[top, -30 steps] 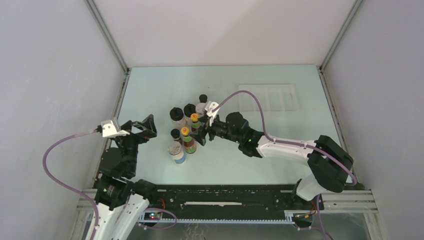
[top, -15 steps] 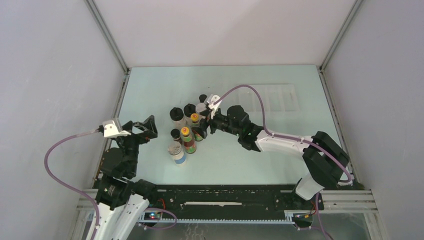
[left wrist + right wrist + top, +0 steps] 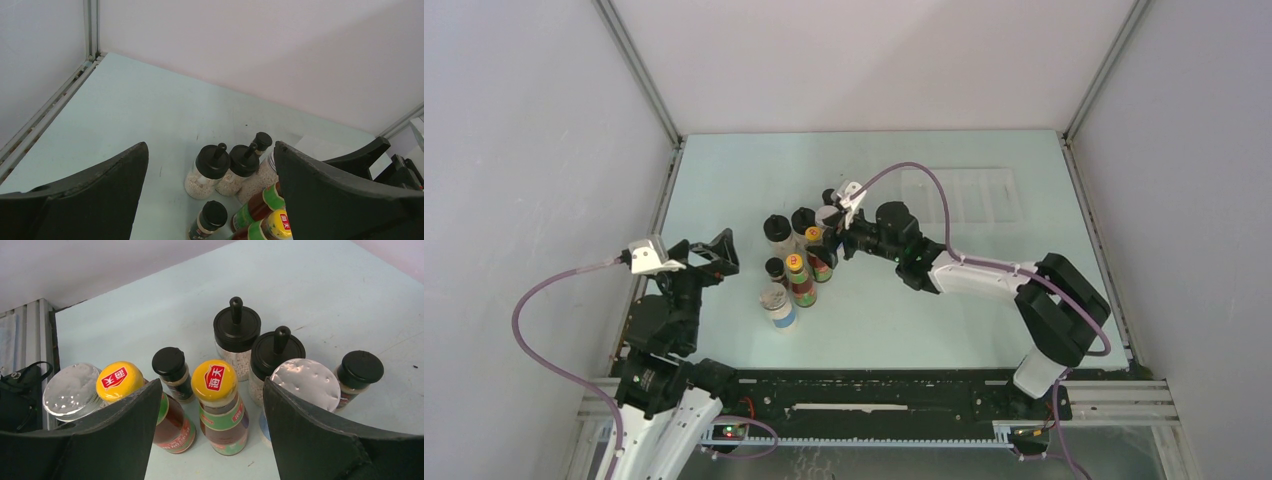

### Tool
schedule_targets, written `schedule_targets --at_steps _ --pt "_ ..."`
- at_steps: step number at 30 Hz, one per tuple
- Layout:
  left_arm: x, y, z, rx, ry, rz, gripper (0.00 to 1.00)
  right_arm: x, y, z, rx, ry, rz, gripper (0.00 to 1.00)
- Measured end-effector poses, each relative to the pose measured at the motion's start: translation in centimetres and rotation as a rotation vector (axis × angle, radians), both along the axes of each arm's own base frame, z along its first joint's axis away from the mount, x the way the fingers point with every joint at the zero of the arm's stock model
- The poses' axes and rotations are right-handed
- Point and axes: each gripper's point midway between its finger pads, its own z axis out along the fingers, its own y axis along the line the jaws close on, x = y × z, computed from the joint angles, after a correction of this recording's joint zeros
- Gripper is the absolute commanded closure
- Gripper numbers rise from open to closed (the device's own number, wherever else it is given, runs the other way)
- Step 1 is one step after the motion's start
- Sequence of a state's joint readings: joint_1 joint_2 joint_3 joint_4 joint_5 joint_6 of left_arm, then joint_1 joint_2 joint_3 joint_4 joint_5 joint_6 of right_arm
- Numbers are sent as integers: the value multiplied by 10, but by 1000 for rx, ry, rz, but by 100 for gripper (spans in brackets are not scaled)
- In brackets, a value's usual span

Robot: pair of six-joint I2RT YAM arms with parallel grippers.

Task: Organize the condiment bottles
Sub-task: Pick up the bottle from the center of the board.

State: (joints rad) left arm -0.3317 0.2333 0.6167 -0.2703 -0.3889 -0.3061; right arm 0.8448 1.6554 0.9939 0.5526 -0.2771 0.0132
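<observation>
Condiment bottles (image 3: 796,268): eight, upright, clustered mid-desk (image 3: 874,330).
Right end effector (image 3: 211,390): open, straddling one yellow-capped red sauce bottle (image 3: 215,382), with a gap on either side.
Left end effector (image 3: 716,255): wide open, empty, left of the cluster.

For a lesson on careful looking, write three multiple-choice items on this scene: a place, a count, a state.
1. Where do the condiment bottles stand? A in one cluster on the table; B in one long row; C lying scattered.
2. How many yellow caps show? A one; B two; C four.
3. The fingers of the left gripper are: A wide open, empty; B shut on a jar; C shut on nothing.
Answers: 1 A, the overhead view shows them bunched upright; 2 B, the right wrist view shows two; 3 A, they stand apart, gripping nothing.
</observation>
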Motion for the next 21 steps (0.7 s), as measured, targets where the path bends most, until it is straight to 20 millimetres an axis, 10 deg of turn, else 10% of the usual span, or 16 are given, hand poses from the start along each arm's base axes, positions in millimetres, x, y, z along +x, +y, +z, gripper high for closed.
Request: schedule_targets --at_steps 21 --pt "1 0 1 -1 -4 0 0 14 18 -4 9 20 31 23"
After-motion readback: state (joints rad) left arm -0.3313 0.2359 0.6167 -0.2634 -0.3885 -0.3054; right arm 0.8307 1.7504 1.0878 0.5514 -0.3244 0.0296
